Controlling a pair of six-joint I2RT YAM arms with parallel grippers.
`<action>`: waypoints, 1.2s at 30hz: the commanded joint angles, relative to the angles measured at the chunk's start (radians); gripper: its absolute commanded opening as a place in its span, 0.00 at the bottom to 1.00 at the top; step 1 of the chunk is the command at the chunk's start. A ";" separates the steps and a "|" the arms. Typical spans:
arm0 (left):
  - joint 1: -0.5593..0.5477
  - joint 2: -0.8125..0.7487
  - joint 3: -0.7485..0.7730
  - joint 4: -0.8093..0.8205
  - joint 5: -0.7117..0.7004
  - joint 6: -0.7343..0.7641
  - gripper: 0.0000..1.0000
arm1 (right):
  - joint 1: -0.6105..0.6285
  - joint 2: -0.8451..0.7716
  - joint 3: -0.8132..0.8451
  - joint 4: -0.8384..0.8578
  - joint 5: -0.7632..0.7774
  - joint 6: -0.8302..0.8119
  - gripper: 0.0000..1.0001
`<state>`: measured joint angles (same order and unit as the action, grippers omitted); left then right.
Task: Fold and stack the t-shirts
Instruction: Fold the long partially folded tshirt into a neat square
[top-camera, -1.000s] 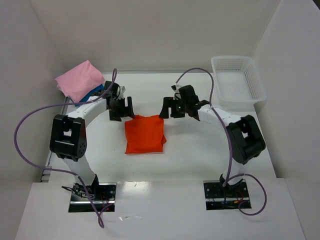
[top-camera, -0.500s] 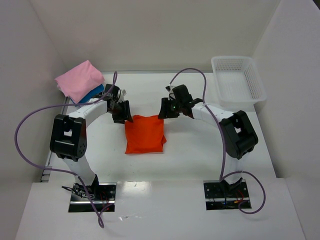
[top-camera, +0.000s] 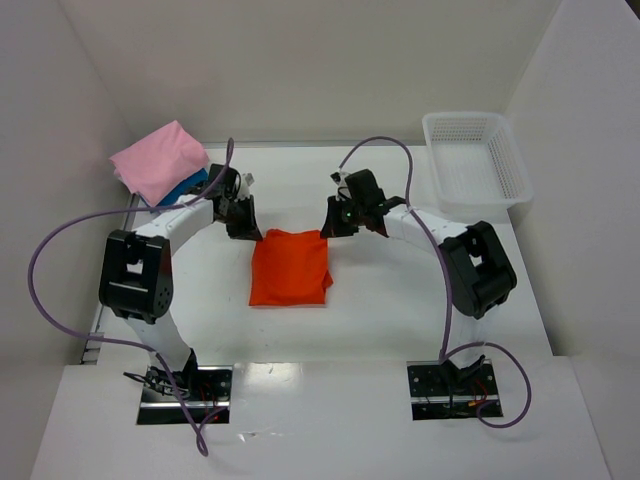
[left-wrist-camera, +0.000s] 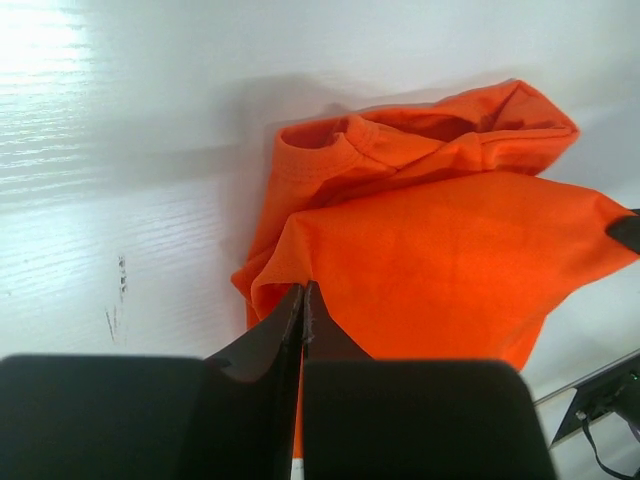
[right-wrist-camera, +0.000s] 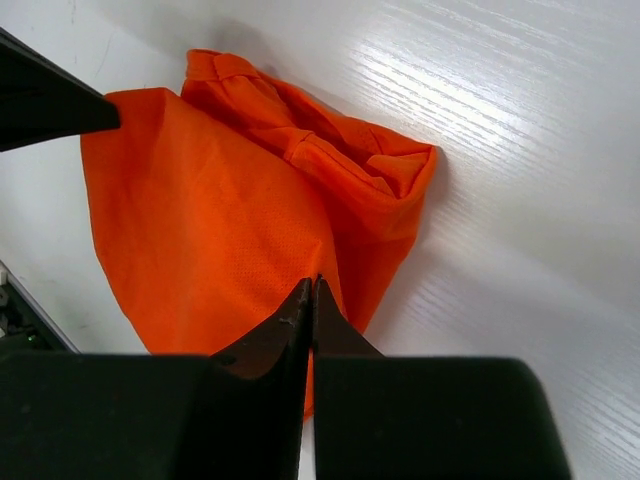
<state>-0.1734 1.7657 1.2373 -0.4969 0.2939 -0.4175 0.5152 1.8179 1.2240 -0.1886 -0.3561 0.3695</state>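
Starting at the near edge of the table, the two arm bases sit bolted side by side, and both arms reach forward to the middle of the surface.

The orange shirt lies folded into a rough rectangle near the table's centre, between the arms. The left gripper sits at its far left corner and the right gripper at its far right corner.

- Left wrist view: the left gripper has its jaws pressed together on the edge of the top cloth layer. The orange shirt is drawn taut toward a dark fingertip at the right frame edge. The collar shows beyond that layer. How much cloth sits inside the pinch is hidden by the fingers.
- Right wrist view: the right gripper is likewise clamped on the orange shirt. The opposite corner ends at a black fingertip at the upper left, cut off by the frame.

At the far left, the pink shirt lies folded on top of the blue shirt, which shows only as a narrow strip beside the left arm. At the far right corner stands a white mesh basket; it is empty.
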 joint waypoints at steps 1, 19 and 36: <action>0.005 -0.084 0.059 -0.003 0.024 0.020 0.00 | 0.005 -0.081 0.008 0.006 -0.011 -0.004 0.03; 0.005 -0.095 0.161 0.029 0.034 0.039 0.01 | 0.005 -0.224 -0.080 -0.003 0.088 0.006 0.05; 0.005 0.219 0.396 0.064 0.076 0.039 0.17 | -0.014 -0.068 -0.060 0.038 0.212 0.043 0.10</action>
<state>-0.1734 1.9625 1.5627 -0.4793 0.3382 -0.3920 0.5098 1.7340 1.1492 -0.1921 -0.1970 0.4004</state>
